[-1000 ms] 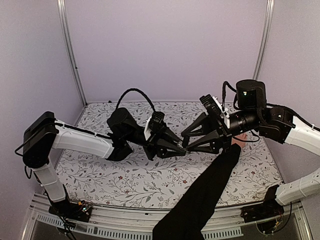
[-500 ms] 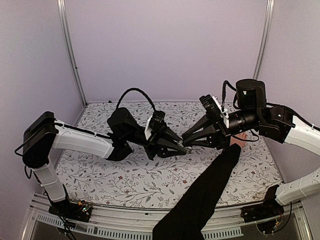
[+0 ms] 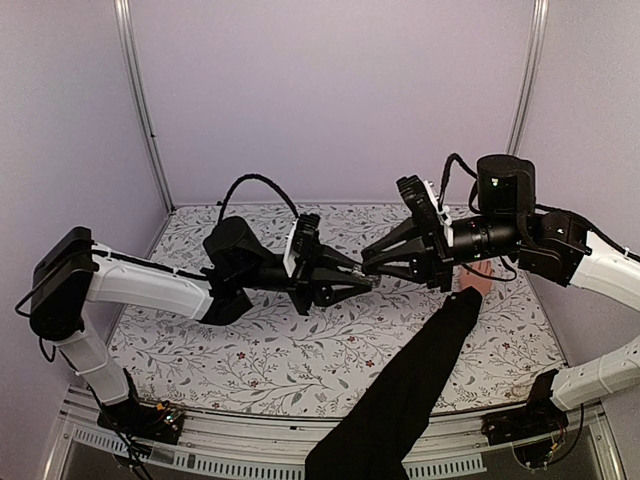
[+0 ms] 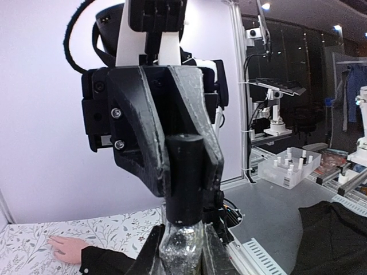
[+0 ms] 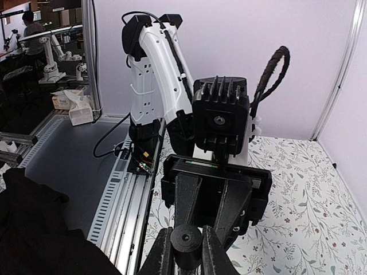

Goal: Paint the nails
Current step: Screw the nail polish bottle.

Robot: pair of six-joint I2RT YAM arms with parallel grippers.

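Note:
My left gripper (image 3: 362, 281) is shut on a small glitter-filled bottle (image 4: 182, 243) and holds it in mid-air above the table's middle. Its black cap (image 4: 184, 177) sits on the bottle. My right gripper (image 3: 370, 262) meets it head-on and is shut on that cap (image 5: 187, 243), with a finger on each side. A bare hand (image 3: 478, 277) with a long black sleeve (image 3: 415, 380) lies flat on the table at the right, below my right arm. It also shows in the left wrist view (image 4: 64, 247). Its nails are too small to make out.
The floral table cover (image 3: 250, 345) lies under both arms. The sleeved arm crosses the near right part of the table to the front edge. Purple walls and metal posts (image 3: 140, 110) close in the back and sides. A metal rail (image 5: 123, 195) runs along the near edge.
My right gripper's fingers were spread wide around the cap and have closed on it. Both grippers with the bottle have risen slightly and the left arm has shifted a little left.

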